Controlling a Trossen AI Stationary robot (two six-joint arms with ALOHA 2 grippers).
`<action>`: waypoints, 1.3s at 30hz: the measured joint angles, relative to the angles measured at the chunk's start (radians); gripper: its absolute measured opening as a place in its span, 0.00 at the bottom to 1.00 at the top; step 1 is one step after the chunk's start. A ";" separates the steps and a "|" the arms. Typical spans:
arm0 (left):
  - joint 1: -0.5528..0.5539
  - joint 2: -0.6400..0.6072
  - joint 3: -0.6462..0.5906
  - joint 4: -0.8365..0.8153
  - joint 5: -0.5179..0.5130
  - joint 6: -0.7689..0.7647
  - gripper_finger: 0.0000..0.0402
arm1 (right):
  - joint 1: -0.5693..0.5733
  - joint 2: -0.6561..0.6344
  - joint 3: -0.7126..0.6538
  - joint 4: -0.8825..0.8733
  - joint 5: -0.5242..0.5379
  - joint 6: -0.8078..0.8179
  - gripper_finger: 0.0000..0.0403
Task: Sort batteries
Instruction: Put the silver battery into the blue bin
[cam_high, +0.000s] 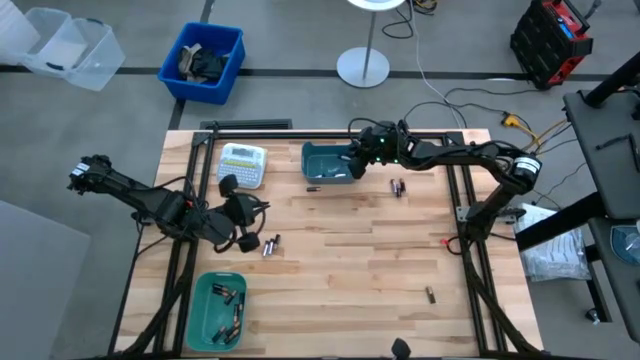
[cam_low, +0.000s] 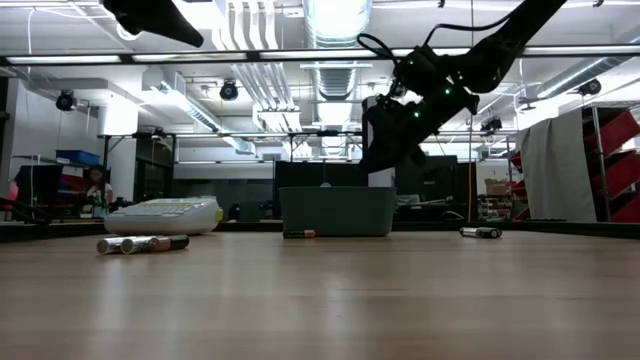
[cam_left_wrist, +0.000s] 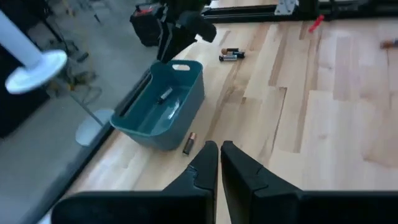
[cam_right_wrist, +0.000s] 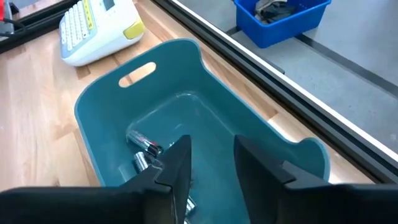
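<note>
My right gripper (cam_right_wrist: 211, 155) hangs open over the far teal bin (cam_high: 326, 163), fingers pointing down into it, nothing between them. Several batteries (cam_right_wrist: 144, 149) lie on that bin's floor. My left gripper (cam_left_wrist: 219, 158) is shut and empty, raised above the table's left part (cam_high: 255, 212). Loose batteries lie on the wood: a small group (cam_high: 270, 245) near my left gripper, a pair (cam_high: 398, 186) right of the far bin, one (cam_high: 313, 187) against that bin's near wall, one (cam_high: 430, 294) at the near right. A second teal bin (cam_high: 203, 318) at the near left holds several batteries.
A white label-maker (cam_high: 243, 165) sits left of the far bin. Off the table's far edge stand a blue crate (cam_high: 203, 62), clear tubs (cam_high: 65, 45) and a lamp base (cam_high: 362, 67). Bare wood stretches across the table's middle and near right.
</note>
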 joint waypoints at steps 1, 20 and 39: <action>0.000 0.000 0.000 -0.005 0.005 -0.033 0.01 | 0.004 -0.002 0.000 -0.001 0.000 0.000 0.29; 0.021 0.154 -0.002 -0.052 0.140 -0.657 0.01 | 0.076 -0.115 0.048 -0.016 0.000 -0.025 0.20; 0.112 0.447 0.039 -0.292 0.546 -1.078 0.00 | 0.074 -0.135 0.113 -0.111 0.000 -0.115 0.26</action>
